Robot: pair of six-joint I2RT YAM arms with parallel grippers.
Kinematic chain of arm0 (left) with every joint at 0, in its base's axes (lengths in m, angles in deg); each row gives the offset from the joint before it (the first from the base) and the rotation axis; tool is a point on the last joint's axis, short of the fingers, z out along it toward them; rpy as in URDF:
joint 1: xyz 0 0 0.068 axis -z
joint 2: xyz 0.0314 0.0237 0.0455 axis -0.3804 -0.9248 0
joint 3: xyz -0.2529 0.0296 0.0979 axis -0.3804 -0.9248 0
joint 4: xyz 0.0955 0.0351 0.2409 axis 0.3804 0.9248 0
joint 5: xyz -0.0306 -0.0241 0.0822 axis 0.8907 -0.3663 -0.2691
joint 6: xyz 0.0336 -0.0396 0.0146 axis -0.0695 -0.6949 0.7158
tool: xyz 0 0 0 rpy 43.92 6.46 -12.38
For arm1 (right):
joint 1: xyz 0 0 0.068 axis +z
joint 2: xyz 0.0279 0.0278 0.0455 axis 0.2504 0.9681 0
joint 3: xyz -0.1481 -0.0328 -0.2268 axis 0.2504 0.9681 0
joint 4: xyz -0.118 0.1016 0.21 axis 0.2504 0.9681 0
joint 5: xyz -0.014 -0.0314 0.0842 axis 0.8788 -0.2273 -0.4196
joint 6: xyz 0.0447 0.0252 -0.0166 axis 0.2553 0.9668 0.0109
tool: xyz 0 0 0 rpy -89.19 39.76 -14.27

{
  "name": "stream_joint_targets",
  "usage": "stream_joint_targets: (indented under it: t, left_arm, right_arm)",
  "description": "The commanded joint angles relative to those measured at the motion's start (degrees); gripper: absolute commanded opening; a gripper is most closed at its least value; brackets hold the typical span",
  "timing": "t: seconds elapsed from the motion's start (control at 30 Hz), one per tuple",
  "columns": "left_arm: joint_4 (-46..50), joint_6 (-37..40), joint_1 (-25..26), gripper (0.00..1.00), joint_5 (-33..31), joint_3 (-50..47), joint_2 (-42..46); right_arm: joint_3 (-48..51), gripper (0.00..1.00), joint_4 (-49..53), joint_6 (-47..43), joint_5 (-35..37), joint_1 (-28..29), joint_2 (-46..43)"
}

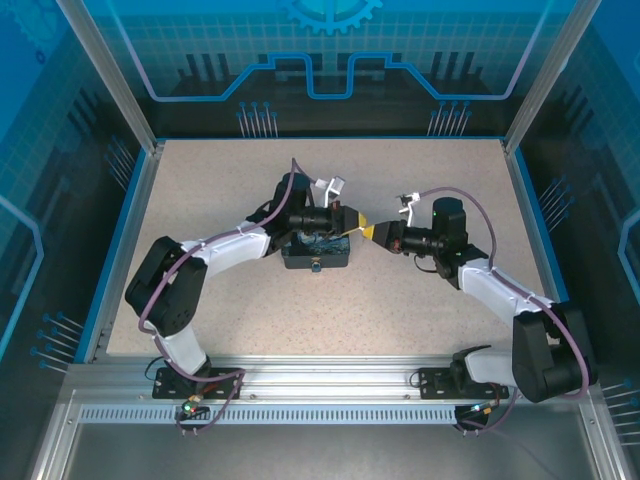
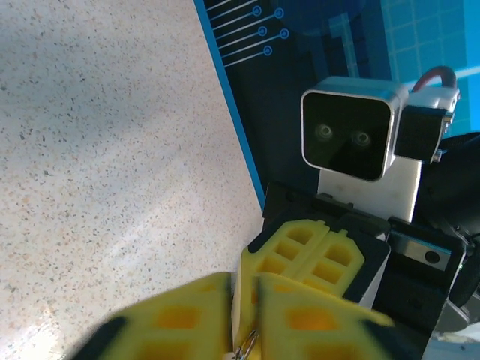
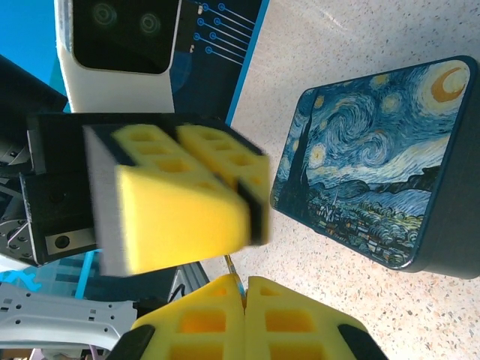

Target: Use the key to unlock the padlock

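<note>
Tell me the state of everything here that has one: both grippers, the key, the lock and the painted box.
Left gripper: jaws almost together, a bit of metal between them.
Right gripper: jaws shut.
Key: pinched in the right gripper, tip pointing toward the left gripper.
Padlock: likely that bit of metal; locked or open, cannot tell.
Painted box: lid closed, lying flat on the table.

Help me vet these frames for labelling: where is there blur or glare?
Left wrist view: the left arm's yellow plastic fingers are a soft out-of-focus smear at the bottom edge, and a pale sheen washes the speckled beige tabletop. Right wrist view: those fingers look blurred up close, while the blue-and-yellow Starry Night printed box is sharp. Top external view: even light, soft shadows.
</note>
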Motion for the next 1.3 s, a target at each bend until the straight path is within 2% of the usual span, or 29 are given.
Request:
stream_joint_targets:
  t: [0.0, 0.1, 0.23, 0.3, 0.4, 0.47, 0.6, 0.73, 1.0, 1.27]
  left_arm:
    - [-2.65, -3.50, -1.55, 0.48, -3.19, -0.89, 1.60]
    - [-3.33, -7.18, -3.09, 0.59, -5.18, -2.86, 3.74]
    - [0.60, -12.06, -4.21, 0.61, -7.12, -3.54, 6.08]
    - [5.03, -14.57, -4.22, 0.61, -8.08, -2.97, 6.50]
    - [7.60, -18.99, -4.24, 0.60, -7.98, -3.01, 6.55]
    - [7.79, -22.18, -4.22, 0.59, -7.95, -3.68, 6.73]
    - [11.83, -24.20, -3.91, 0.58, -8.22, -3.12, 7.14]
    - [14.97, -23.83, -3.15, 0.57, -9.25, -3.11, 8.31]
    - [14.93, -26.01, -0.51, 0.54, -10.21, -2.78, 8.16]
    - [15.33, -26.92, 1.60, 0.46, -11.04, -1.61, 7.17]
  right_arm:
    - [1.32, 0.00, 0.61, -1.10, -0.02, -0.17, -1.09]
    - [1.80, 0.00, 1.37, -1.98, 0.45, -0.29, -2.28]
    - [1.80, 0.00, 4.98, -3.88, 2.36, 0.10, -4.06]
    - [0.53, 0.00, 9.25, -6.87, 6.47, 1.48, -5.87]
    - [-2.99, 0.00, 18.48, -13.61, 17.24, 6.42, -8.97]
    - [-5.24, 0.00, 23.50, -17.80, 27.29, 11.03, -10.72]
    - [-7.27, 0.00, 28.26, -22.29, 44.99, 18.01, -12.90]
    - [-8.07, 0.00, 28.99, -25.15, 54.19, 22.44, -13.88]
    - [-11.55, 0.00, 28.93, -31.63, 65.36, 29.98, -11.15]
    - [-12.77, 0.00, 27.87, -35.77, 68.96, 32.82, -8.45]
